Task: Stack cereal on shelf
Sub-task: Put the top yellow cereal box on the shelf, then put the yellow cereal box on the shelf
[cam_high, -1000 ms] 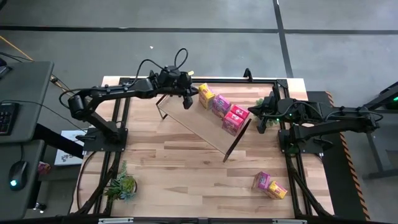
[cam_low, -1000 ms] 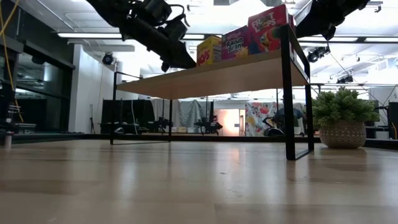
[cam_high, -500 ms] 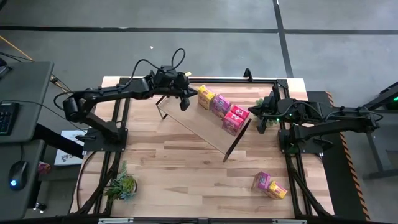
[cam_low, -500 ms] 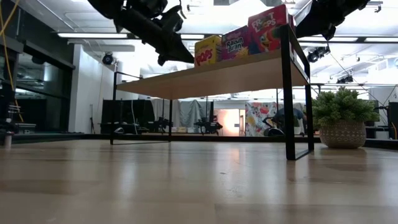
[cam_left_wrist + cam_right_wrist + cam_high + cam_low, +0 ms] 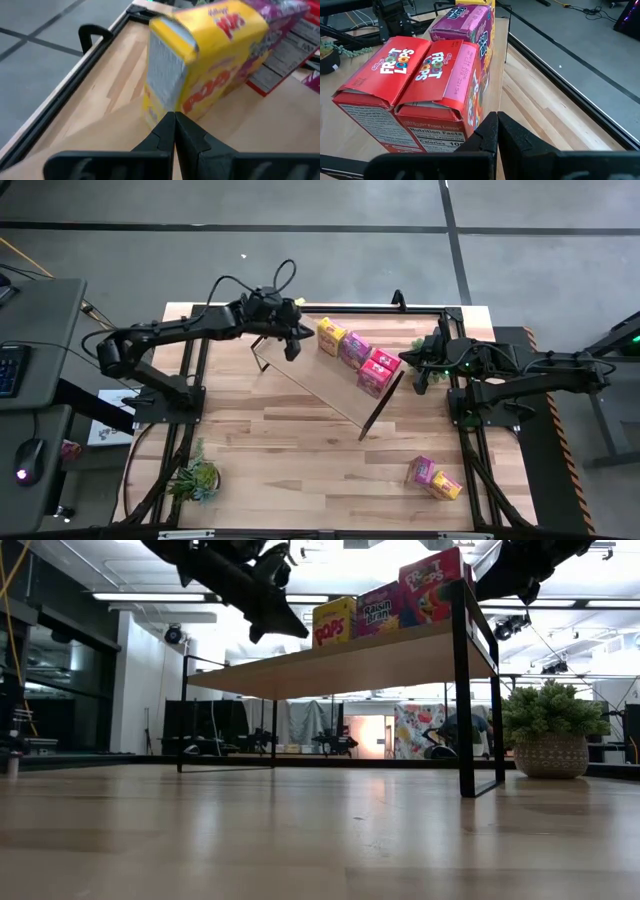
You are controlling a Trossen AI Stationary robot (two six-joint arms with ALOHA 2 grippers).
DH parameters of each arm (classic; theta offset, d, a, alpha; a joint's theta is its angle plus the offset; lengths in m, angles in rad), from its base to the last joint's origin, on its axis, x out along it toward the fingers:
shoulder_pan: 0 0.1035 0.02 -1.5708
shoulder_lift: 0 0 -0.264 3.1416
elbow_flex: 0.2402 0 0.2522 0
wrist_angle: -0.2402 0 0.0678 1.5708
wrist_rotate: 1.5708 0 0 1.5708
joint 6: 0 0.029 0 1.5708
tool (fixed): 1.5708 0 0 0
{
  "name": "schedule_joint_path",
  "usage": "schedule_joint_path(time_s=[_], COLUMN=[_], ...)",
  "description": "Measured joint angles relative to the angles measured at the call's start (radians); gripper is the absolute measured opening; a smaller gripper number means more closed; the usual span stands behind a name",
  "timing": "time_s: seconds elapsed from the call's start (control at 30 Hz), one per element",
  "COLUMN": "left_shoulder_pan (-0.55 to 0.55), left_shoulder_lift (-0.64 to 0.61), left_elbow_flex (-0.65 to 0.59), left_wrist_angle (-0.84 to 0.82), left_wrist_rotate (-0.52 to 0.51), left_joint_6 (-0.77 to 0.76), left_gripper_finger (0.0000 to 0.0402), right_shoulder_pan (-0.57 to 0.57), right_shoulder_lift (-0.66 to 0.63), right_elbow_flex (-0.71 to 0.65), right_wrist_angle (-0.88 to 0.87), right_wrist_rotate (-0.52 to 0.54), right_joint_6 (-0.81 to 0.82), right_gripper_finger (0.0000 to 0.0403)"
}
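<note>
The shelf (image 5: 315, 375) stands slantwise on the table, its black legs (image 5: 463, 690) on the tabletop. On its right half stand a yellow cereal box (image 5: 330, 335), a pink one (image 5: 354, 348) and two red ones (image 5: 378, 372). They also show in the low view (image 5: 380, 608). One pink box (image 5: 419, 470) and one yellow box (image 5: 446, 484) lie on the table at the near right. My left gripper (image 5: 293, 348) is shut and empty above the shelf, left of the yellow box (image 5: 205, 65). My right gripper (image 5: 408, 364) is shut, right beside the red boxes (image 5: 415, 95). My right gripper's shut fingertips (image 5: 492, 125) stand level at the red box's end corner (image 5: 472, 117), coming from the table's right. I cannot tell whether they touch it.
A small green plant (image 5: 195, 477) stands at the table's near left, and a potted one (image 5: 548, 735) at the far right near my right arm. Black rails (image 5: 200, 360) run along the table's sides. There is bare tabletop (image 5: 300, 450) in front of the shelf.
My left gripper has drawn back from the yellow box toward the table's left and risen a little, its fingers shut. The yellow box stays upright on the shelf.
</note>
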Motion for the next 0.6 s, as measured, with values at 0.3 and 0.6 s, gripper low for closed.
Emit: schedule_joint_path(time_s=[0.3,0.6], left_shoulder_pan=[0.048,-0.08], left_shoulder_lift=[-0.19,-0.471], left_elbow_flex=[-0.001,-0.24], left_wrist_angle=[-0.102,0.106], left_wrist_rotate=[-0.031,-0.049], left_joint_6=[0.017,-0.041], left_gripper_finger=[0.0,0.0], right_shoulder_pan=[0.0,0.0], right_shoulder_lift=[0.0,0.0], right_elbow_flex=[0.0,0.0], right_wrist_angle=[0.011,0.164], right_wrist_rotate=[0.001,0.007], right_joint_6=[0.017,0.018], right_gripper_finger=[0.0,0.0017])
